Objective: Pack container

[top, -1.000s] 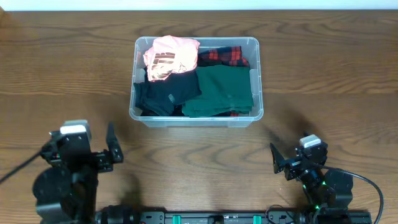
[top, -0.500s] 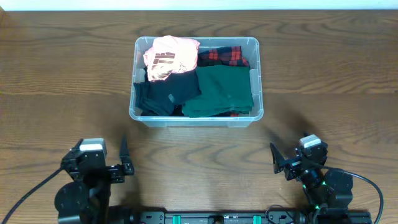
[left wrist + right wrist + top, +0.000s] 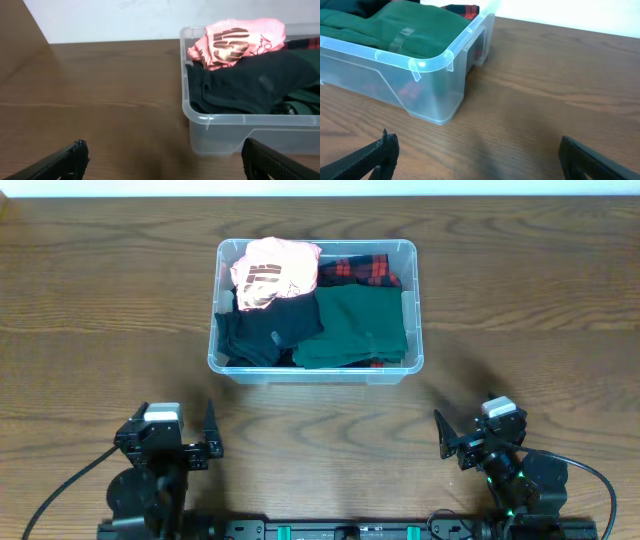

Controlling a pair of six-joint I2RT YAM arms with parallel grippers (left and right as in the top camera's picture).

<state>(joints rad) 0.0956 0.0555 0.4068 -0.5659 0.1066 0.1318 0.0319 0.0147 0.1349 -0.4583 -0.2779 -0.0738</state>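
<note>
The container (image 3: 316, 376), a clear plastic bin, stands at the table's middle back. Folded clothes fill it: a pink garment (image 3: 272, 270), a red plaid one (image 3: 362, 270), a green one (image 3: 355, 328) and a black one (image 3: 262, 332). My left gripper (image 3: 172, 428) is open and empty at the near left, well short of the bin. My right gripper (image 3: 480, 430) is open and empty at the near right. The left wrist view shows the container's left corner (image 3: 200, 119) beyond open jaws (image 3: 162, 150). In the right wrist view its right corner (image 3: 432, 62) lies ahead of open jaws (image 3: 477, 145).
Brown wooden table (image 3: 520, 290) all round the bin. A white wall (image 3: 110, 20) runs along the table's far edge. Both arm bases and their cables sit at the near edge.
My left arm has drawn back toward the near edge and shifted right, still open. The right arm and the bin's contents have not moved.
</note>
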